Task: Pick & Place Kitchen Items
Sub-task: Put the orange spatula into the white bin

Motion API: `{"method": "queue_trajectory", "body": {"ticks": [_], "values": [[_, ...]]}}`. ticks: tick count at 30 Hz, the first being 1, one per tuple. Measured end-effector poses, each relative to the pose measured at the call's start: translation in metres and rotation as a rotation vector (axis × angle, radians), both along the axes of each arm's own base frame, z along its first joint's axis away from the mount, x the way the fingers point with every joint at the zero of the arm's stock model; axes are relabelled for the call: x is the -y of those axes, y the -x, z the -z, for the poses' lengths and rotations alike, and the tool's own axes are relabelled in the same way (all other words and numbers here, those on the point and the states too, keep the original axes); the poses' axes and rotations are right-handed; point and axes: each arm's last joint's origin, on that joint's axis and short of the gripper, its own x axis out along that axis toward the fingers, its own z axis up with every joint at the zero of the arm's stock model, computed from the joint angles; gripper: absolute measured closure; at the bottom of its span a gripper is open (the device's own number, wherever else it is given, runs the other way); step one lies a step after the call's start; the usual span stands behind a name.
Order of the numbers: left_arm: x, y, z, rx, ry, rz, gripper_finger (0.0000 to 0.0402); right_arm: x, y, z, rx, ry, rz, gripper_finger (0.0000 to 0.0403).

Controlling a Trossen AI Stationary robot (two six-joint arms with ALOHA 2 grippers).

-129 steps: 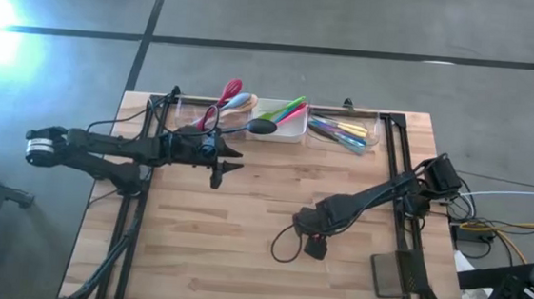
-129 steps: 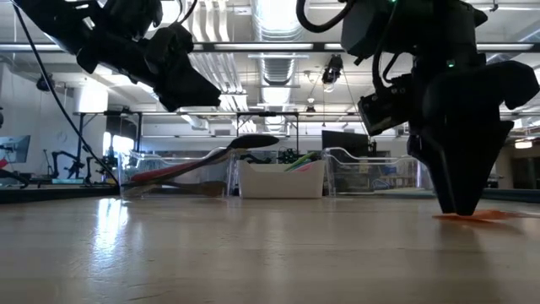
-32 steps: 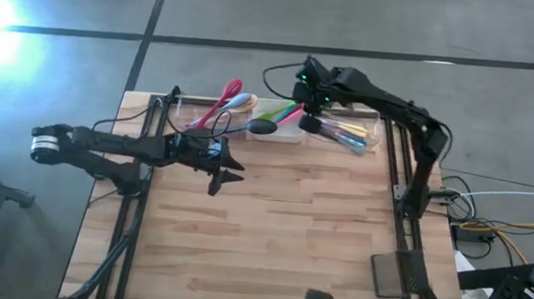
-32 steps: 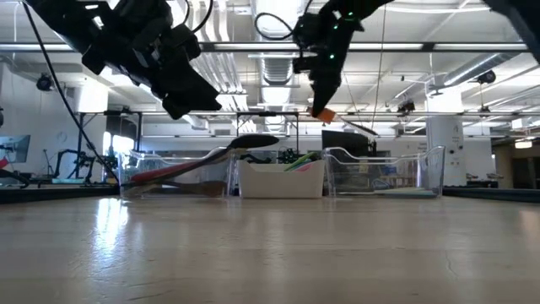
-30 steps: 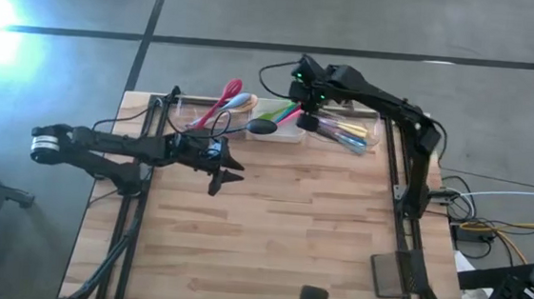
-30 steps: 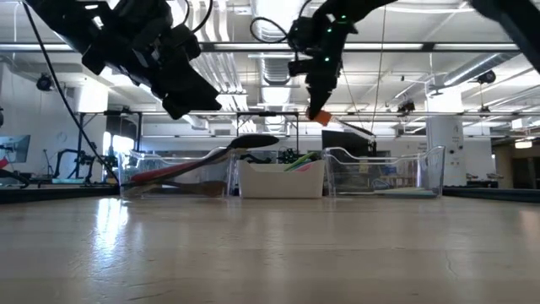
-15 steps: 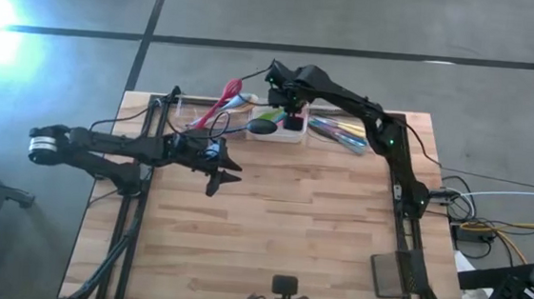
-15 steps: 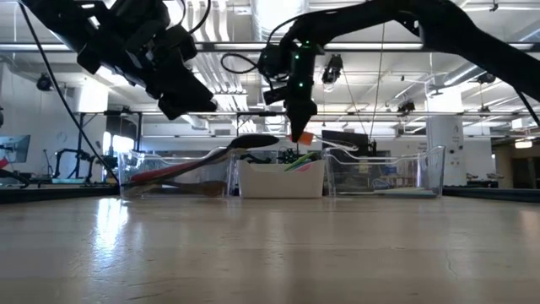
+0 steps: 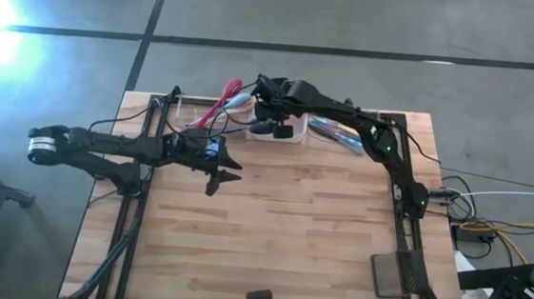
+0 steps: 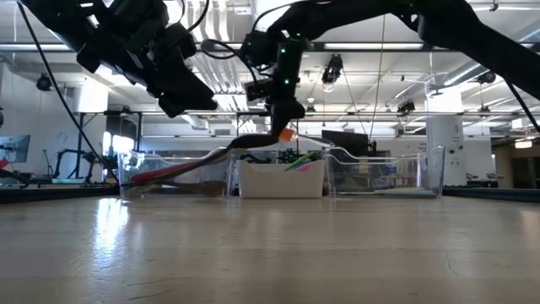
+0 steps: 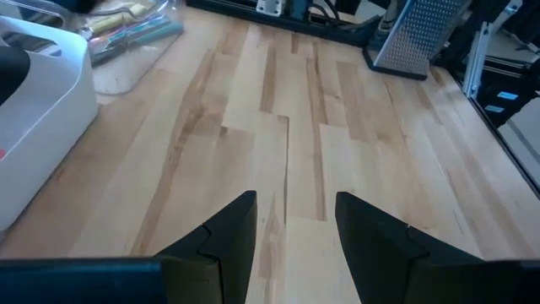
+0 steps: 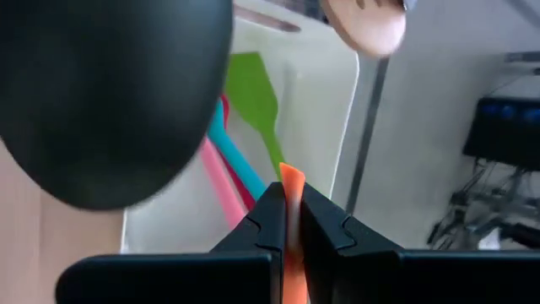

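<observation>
From above, the right gripper (image 9: 271, 121) is hanging over the left end of the white tray (image 9: 293, 135) at the far edge of the table (image 9: 318, 230). The left gripper (image 9: 219, 173) is hovering over bare wood on the near-left side of that tray. Red and pink utensils (image 9: 225, 100) are sticking out of the clear bin (image 9: 193, 117) to the left of the white tray, and more coloured utensils (image 9: 337, 131) are lying in the clear bin on its right.

From table height, the right gripper (image 10: 280, 128) is hanging above the white tray (image 10: 281, 181), pinching a thin orange utensil (image 10: 287, 134) whose tip is poking out below the fingers. The black ladle (image 10: 250, 142) is leaning from the left bin toward the white tray. The left gripper (image 10: 187, 91) is hanging high to the left.

In the left wrist view, the two fingers (image 11: 221, 242) are standing apart over bare table, holding nothing, near the white tray (image 11: 46, 118).

In the right wrist view, the fingers (image 12: 260, 226) are clamping the orange utensil (image 12: 292, 187) above the white tray (image 12: 325, 127), where a green spatula (image 12: 257, 105) and teal and pink handles (image 12: 226, 177) are lying. The black ladle bowl (image 12: 110, 93) is filling the foreground.
</observation>
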Motion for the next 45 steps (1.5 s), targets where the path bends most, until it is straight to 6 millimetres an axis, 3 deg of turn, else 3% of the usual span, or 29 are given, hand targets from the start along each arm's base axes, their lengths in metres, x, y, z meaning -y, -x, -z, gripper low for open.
{"method": "queue_trajectory", "body": {"ticks": [8, 15, 24, 45], "values": [[0.000, 0.000, 0.000, -0.004, 0.004, -0.001, 0.0234, -0.003, -0.005, 0.019, -0.115, 0.138, -0.003, 0.0394], [0.000, 0.000, 0.000, -0.005, 0.002, 0.000, 0.0234, -0.005, -0.008, 0.038, -0.146, 0.151, -0.025, 0.0394], [0.000, 0.000, 0.000, -0.005, 0.001, 0.001, 0.0234, -0.014, -0.019, 0.040, -0.071, 0.116, -0.115, 0.0394], [0.000, 0.000, 0.001, -0.012, 0.002, 0.002, 0.0234, -0.014, -0.025, 0.040, 0.031, 0.071, -0.128, 0.0393]]}}
